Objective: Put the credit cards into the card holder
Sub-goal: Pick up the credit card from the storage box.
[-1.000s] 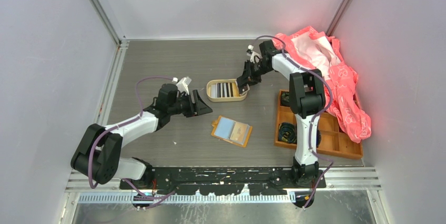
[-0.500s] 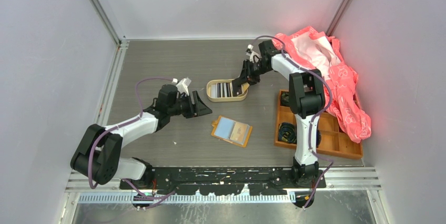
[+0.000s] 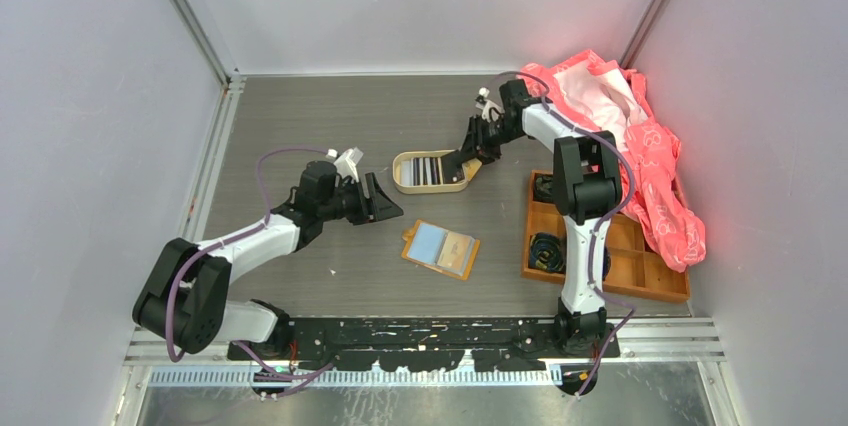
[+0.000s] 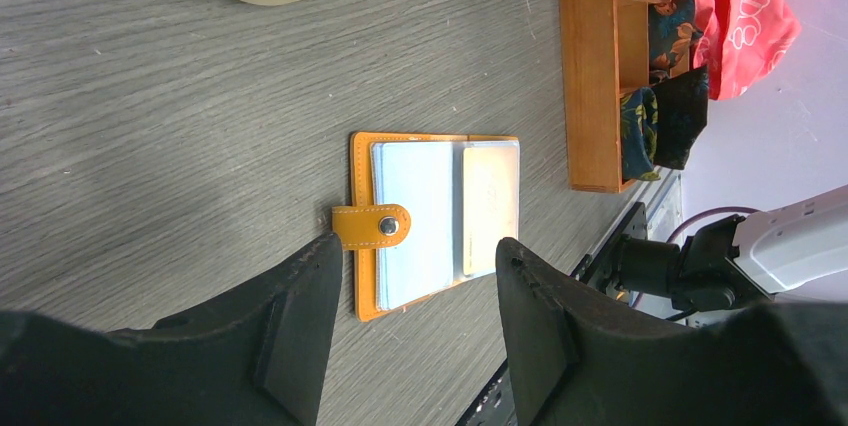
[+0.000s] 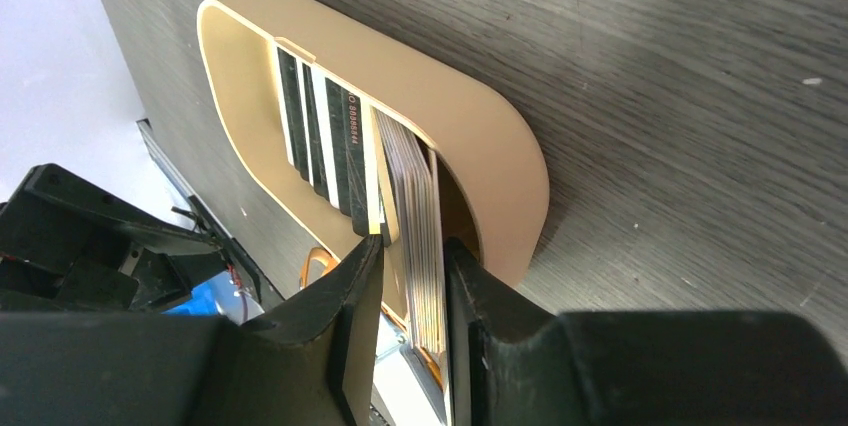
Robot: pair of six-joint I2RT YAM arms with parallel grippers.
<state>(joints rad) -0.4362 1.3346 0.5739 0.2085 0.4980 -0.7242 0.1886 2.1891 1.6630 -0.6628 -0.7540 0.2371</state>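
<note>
The card holder (image 3: 441,248) lies open and flat on the table, orange with a snap strap, pale blue and tan inside. It also shows in the left wrist view (image 4: 435,221). Credit cards (image 3: 428,170) stand on edge in an oval beige tin (image 3: 404,184). My right gripper (image 3: 466,159) reaches into the tin's right end. In the right wrist view my right gripper (image 5: 412,241) is closed to a narrow gap on a pale-edged stack of cards (image 5: 425,206) beside the tin's wall (image 5: 480,146). My left gripper (image 3: 385,204) is open and empty, hovering left of the card holder (image 4: 420,244).
An orange wooden compartment tray (image 3: 527,236) with dark rolled items stands at the right, also in the left wrist view (image 4: 590,66). A pink cloth (image 3: 650,156) is heaped behind and over the tray. Grey walls enclose the table.
My right gripper has barely moved at the tin's right end. The left arm and the card holder have not moved.
</note>
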